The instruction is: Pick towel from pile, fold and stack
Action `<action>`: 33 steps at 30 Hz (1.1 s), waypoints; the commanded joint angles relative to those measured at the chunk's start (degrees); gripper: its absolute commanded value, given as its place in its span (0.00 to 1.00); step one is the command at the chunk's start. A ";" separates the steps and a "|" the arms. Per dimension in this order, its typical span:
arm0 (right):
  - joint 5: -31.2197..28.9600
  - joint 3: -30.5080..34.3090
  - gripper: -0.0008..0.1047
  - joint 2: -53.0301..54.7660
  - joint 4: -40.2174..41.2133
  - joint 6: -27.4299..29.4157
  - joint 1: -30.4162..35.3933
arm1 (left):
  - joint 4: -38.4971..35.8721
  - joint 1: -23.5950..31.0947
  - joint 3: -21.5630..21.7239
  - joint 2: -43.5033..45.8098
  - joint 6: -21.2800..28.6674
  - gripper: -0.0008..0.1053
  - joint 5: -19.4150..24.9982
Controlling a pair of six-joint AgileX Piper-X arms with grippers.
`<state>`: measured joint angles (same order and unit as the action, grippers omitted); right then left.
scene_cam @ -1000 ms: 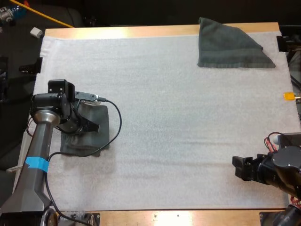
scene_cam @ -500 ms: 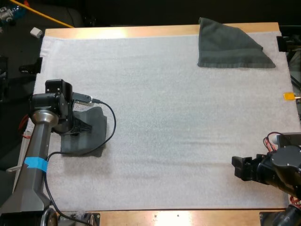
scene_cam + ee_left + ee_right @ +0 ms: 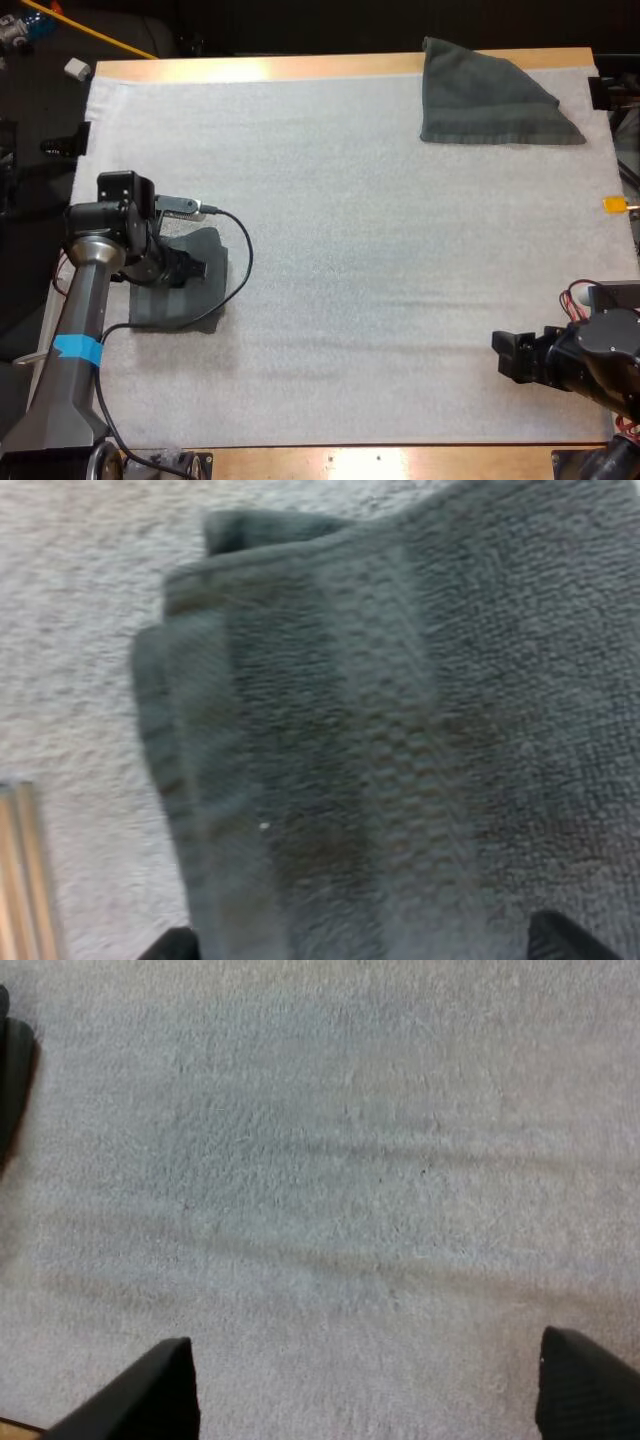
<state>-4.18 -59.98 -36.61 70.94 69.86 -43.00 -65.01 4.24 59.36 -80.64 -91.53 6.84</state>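
Left gripper over the folded towel (fingers apart)

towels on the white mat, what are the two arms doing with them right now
My left gripper is open over a folded towel, dark grey-green, at the left side of the white mat. My right gripper is open over bare mat at the near right, holding nothing. A second towel lies loosely spread at the mat's far right corner, with neither arm near it.
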 commanded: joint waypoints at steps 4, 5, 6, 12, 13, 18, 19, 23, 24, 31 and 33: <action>0.74 -0.34 0.64 0.03 0.03 0.26 -0.07 | 4.97 1.34 -3.91 -1.39 -1.90 0.60 -3.51; 0.81 -0.38 0.64 0.07 0.08 0.21 -0.07 | 5.42 1.53 -4.39 -1.83 -1.98 0.59 -3.85; 0.41 -0.30 0.64 0.10 0.02 0.21 0.03 | 5.02 1.53 -4.15 -1.26 -1.69 0.59 -3.52; 0.21 -0.46 0.64 0.10 0.08 -0.11 -0.02 | 8.89 1.85 -7.29 -1.63 -2.43 0.59 -5.55; 0.33 -0.40 0.64 0.11 -0.02 -0.18 -0.05 | 9.57 1.97 -7.92 -2.09 -2.61 0.59 -6.01; 0.60 -0.39 0.64 0.06 -0.01 -0.54 -0.14 | 11.11 1.94 -9.84 -5.46 -3.19 0.59 -7.38; 0.63 -0.39 0.64 0.08 0.15 -0.54 -0.13 | 11.20 1.94 -9.99 -6.26 -3.29 0.59 -7.57; 0.72 -0.42 0.64 0.08 0.23 -0.83 -0.07 | 10.93 1.91 -9.88 -8.13 -3.40 0.59 -8.39; 0.80 -0.44 0.64 0.16 0.13 -0.86 -0.13 | 10.93 1.90 -9.77 -8.43 -3.48 0.59 -8.59; 0.56 -0.29 0.64 -0.09 0.23 -0.73 -0.06 | 10.99 1.91 -7.93 -7.97 -3.55 0.59 -9.30; 0.56 -0.19 0.64 -0.10 0.04 -0.72 -0.02 | 10.74 1.93 -8.20 -8.48 -3.40 0.59 -8.58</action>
<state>-3.73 -59.98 -36.61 70.94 69.43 -43.00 -53.72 6.23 51.83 -88.51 -94.73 -2.84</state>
